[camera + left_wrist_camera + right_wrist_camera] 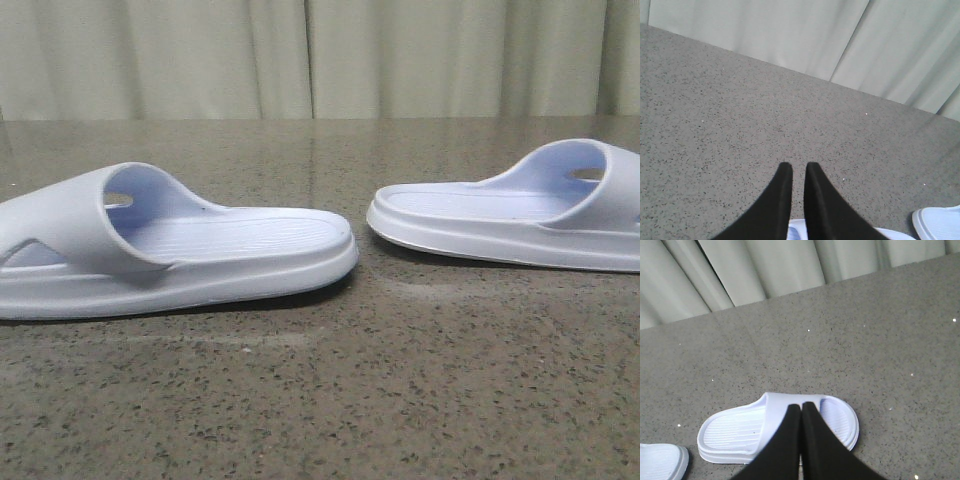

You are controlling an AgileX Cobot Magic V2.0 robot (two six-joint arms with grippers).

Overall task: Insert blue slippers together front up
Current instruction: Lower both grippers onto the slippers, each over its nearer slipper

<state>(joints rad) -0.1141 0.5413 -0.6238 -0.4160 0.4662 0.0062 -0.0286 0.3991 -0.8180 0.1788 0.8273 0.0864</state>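
Both slippers lie flat, heels facing: left slipper [170, 245], right slipper [520, 215]. My left pincer [798, 167] is slightly open and my right pincer [801, 407] is clenched, both empty. Descending clenched risks shoving foam sideways.

The table [320, 400] was dark grey-brown stone with lots of tiny black and white specks. It was a bit shiny, and soft light glowed on its top. Behind the table hung a pale, creamy curtain [300, 55] with long folds running down to the table's far edge.
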